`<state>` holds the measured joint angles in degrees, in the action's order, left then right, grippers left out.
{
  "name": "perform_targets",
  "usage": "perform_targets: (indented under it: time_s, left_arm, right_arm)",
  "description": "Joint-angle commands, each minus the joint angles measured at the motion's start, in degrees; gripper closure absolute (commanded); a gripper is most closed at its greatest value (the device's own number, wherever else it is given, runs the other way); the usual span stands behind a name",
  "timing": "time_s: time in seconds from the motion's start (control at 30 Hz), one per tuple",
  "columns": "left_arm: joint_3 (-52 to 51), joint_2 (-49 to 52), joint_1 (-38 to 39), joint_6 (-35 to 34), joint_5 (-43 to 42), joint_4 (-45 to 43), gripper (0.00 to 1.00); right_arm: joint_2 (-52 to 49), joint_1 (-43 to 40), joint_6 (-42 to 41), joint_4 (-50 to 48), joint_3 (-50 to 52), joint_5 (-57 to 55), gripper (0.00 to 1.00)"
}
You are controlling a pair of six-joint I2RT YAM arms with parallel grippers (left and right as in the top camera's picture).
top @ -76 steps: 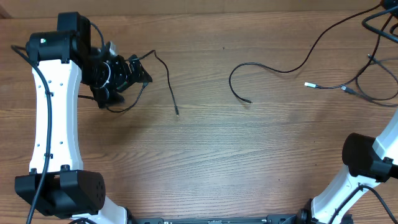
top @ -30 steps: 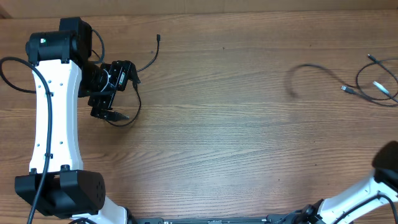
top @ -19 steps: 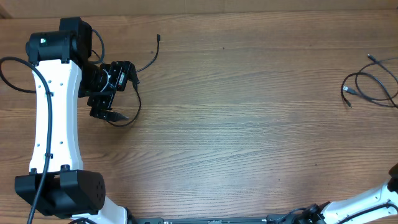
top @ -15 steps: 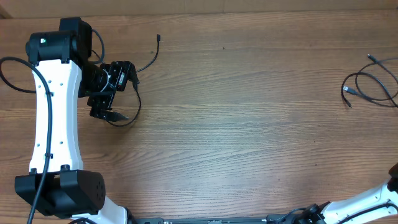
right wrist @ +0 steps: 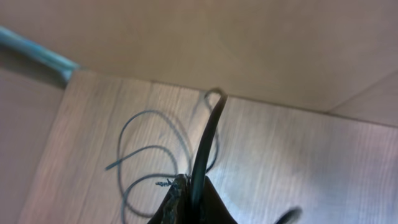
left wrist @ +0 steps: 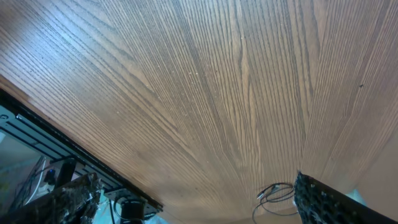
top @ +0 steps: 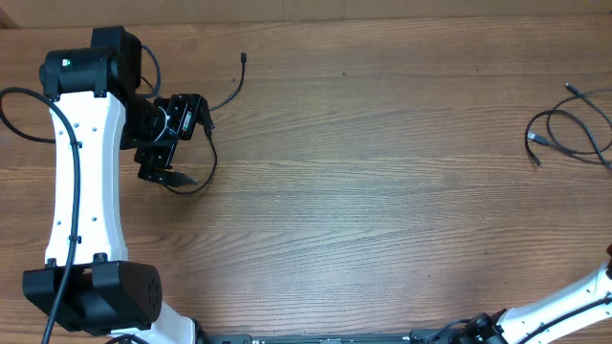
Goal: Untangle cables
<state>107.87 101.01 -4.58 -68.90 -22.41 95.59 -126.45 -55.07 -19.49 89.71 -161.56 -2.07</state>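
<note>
Untangling seems nearly done: the left gripper (top: 194, 148) gapes empty beside the left cable (top: 215, 158), while the right gripper (right wrist: 186, 199) pinches the right cable (right wrist: 203, 143), which next needs laying on the desk (top: 382, 210).

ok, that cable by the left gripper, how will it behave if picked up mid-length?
Likely floppy: the cable lies in loose curves on the table, so both ends would probably sag. Probably light, being so thin. Its small plug might swing or drag.

1 cable (top: 214, 158) left, 1 cable tangle (top: 555, 113) right.
</note>
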Motion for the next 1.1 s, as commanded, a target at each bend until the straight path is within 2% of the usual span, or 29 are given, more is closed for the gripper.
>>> perform_targets:
  time_s: [0.0, 0.1, 0.13, 0.17, 0.23, 0.37, 0.43, 0.6, 0.8, 0.83, 0.87, 0.93, 1.0, 1.03, 1.07]
  left_arm:
    - [0.26, -1.38, 0.11, -0.5, 0.79, -0.04, 0.0]
    - [0.26, -1.38, 0.11, -0.5, 0.79, -0.04, 0.01]
    - [0.26, -1.38, 0.11, -0.5, 0.79, -0.04, 0.0]
    - [0.26, -1.38, 0.11, -0.5, 0.81, -0.07, 0.0]
    - [0.26, -1.38, 0.11, -0.5, 0.81, -0.04, 0.01]
    - [0.26, -1.38, 0.11, -0.52, 0.79, -0.07, 0.0]
    - [0.26, -1.38, 0.11, -0.5, 0.81, -0.07, 0.0]
    - [0.26, -1.38, 0.11, -0.52, 0.79, -0.07, 0.0]
    - [0.26, -1.38, 0.11, -0.48, 1.75, -0.74, 0.0]
    - [0.26, -1.38, 0.11, -0.28, 4.92, -0.72, 0.11]
    - [0.26, -1.38, 0.11, 0.7, 7.89, -0.74, 0.16]
    - [0.26, -1.38, 0.11, 3.13, 12.66, -1.03, 0.11]
    - [0.26, -1.38, 0.11, 7.04, 18.93, -1.05, 0.11]
    - [0.24, -1.38, 0.11, 10.03, 24.17, -0.7, 0.0]
    - [0.24, -1.38, 0.11, 11.93, 27.61, -0.17, 0.0]
  right_arm:
    - [-2.34, 1.03, 0.35, 0.2, 0.74, 6.14, 0.93]
    - [-3.06, 2.1, 0.52, -0.31, 3.98, 6.73, 0.8]
    - [-3.13, 2.45, 0.52, -0.52, 5.05, 6.86, 0.74]
    - [-3.15, 2.86, 0.52, -0.87, 6.56, 6.95, 0.61]
    - [-3.21, 3.41, 0.52, -1.03, 8.31, 6.99, 0.47]
    - [-3.23, 4.39, 3.78, -1.4, 10.23, 11.58, 0.42]
    - [-3.23, 4.79, 7.56, -1.53, 10.25, 16.98, 0.35]
    - [-3.23, 6.36, 14.56, -0.39, 10.38, 27.78, 0.28]
    - [-3.23, 11.5, 18.91, 2.29, 10.38, 29.09, 0.24]
    - [-3.23, 13.05, 20.48, 2.84, 10.38, 29.33, 0.23]
    - [-3.23, 14.67, 21.77, 3.26, 10.38, 29.33, 0.23]
    - [-3.23, 17.07, 23.26, 3.8, 10.38, 29.35, 0.22]
    - [-3.23, 20.2, 24.61, 4.33, 10.38, 29.31, 0.22]
    - [-3.23, 22.64, 25.46, 4.76, 10.38, 29.29, 0.22]
    - [-3.23, 24.2, 25.59, 5.05, 10.38, 29.14, 0.22]
